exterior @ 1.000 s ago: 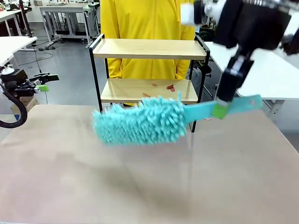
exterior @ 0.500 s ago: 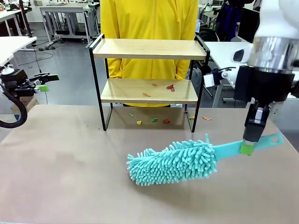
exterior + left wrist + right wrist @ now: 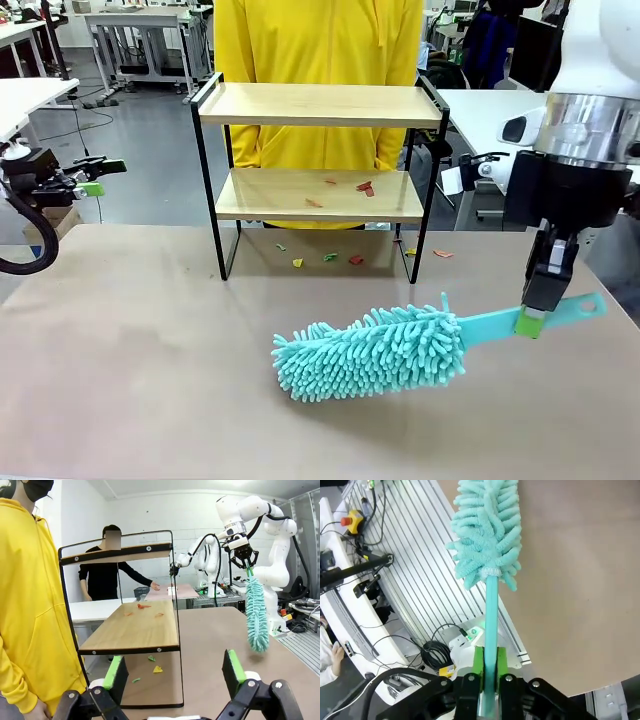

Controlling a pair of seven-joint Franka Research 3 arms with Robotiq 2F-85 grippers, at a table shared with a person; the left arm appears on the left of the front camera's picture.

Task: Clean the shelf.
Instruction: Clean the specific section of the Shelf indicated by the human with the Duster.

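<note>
Person in a yellow top (image 3: 318, 40) stands behind the shelf (image 3: 320, 104), cut off at the top edge in the front view and partly blocked by the boards. Right arm is cut off at the top too, and most of the left arm is out of frame at the left edge. Small scraps (image 3: 364, 186) on the lower board are too tiny to identify, reddish ones. More bits (image 3: 328, 257), yellow, green and red, lie on the surface (image 3: 150, 380) under the shelf, and these are also unclear. Right hand (image 3: 530, 322) is clamped tight on the flat handle of a teal duster (image 3: 372, 352), around the handle's middle. The green pads cover that stretch, and the end with a hole sticks out past them. In the right wrist view the handle runs straight up between the pads, its lower end hidden inside the hand body. The fluffy head points toward the robot's left and sits low over the surface, in front of the shelf and apart from it. I cannot tell whether the head touches the surface. Left hand (image 3: 100, 176) sits at the far left, off the surface, jaws spread wide and holding nothing. In the left wrist view both green pads (image 3: 116, 677) stand well apart with the shelf seen end-on beyond them. The shelf stands upright at the far middle of the surface.
</note>
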